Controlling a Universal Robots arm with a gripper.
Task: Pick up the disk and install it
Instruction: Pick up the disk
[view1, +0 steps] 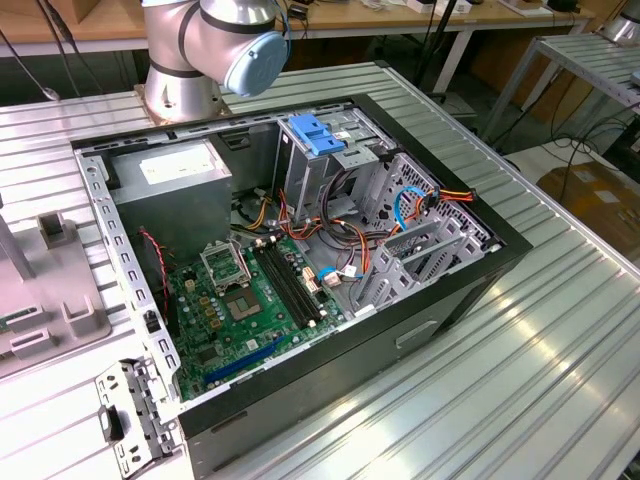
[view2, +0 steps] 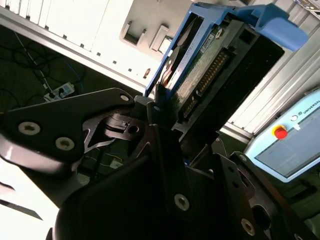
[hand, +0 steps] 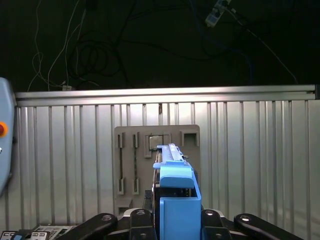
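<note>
The black gripper (view2: 161, 107) is clamped on the near end of the disk (view2: 215, 60), which is held on edge. In both wrist views, the disk's blue-railed long axis points straight away from the gripper. Beyond it, a grey fixture plate (hand: 127, 160) lies on the ribbed metal table (hand: 250, 150).
</note>
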